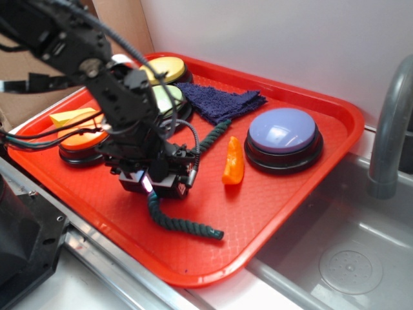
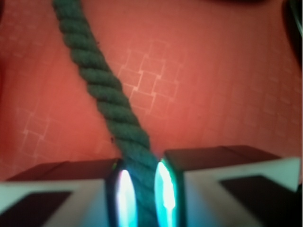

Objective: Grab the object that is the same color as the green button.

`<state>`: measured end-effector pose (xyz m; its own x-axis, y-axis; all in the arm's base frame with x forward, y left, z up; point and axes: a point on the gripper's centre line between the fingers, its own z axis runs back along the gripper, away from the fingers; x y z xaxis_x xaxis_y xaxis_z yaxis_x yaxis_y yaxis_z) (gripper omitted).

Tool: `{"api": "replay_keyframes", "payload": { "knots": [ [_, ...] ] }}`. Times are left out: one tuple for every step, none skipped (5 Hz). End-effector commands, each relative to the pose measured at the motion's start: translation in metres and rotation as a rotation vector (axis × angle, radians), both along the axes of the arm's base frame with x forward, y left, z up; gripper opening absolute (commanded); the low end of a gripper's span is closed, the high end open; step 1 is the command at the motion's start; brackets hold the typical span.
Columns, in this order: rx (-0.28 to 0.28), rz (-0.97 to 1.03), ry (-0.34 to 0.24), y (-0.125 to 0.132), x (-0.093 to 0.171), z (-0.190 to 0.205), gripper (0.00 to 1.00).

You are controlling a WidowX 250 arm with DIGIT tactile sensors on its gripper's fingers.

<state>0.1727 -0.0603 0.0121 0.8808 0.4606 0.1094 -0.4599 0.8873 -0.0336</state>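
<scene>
The dark green twisted rope [image 1: 184, 223] lies curved on the red tray [image 1: 271, 194], one end near the blue cloth, the other at the tray's front. My gripper [image 1: 151, 187] sits low over the rope's middle. In the wrist view the rope [image 2: 102, 90] runs from the top left down between my two lit fingers [image 2: 124, 196], which press on it from both sides; the gripper [image 2: 142, 189] is shut on the rope. The pale green button [image 1: 166, 98] on its black base stands behind my arm, partly hidden.
A yellow button [image 1: 164, 66] stands at the tray's back, an orange button [image 1: 80, 143] at the left, a lilac button [image 1: 282, 132] at the right. A dark blue cloth [image 1: 222, 100] and an orange wedge [image 1: 233, 163] lie mid-tray. A grey faucet [image 1: 390, 123] and sink are at right.
</scene>
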Motion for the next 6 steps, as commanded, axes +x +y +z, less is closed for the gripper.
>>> {"api": "replay_keyframes", "payload": {
  "knots": [
    [-0.010,-0.055,-0.010,0.008,0.017,0.039,0.00],
    [0.026,-0.122,0.007,0.015,0.028,0.080,0.00],
    [0.056,-0.228,-0.008,0.025,0.039,0.128,0.00],
    [0.047,-0.260,-0.061,0.039,0.043,0.177,0.00],
    [-0.009,-0.220,-0.140,0.055,0.044,0.212,0.00],
    [-0.058,-0.207,-0.121,0.065,0.046,0.217,0.00]
  ]
}}
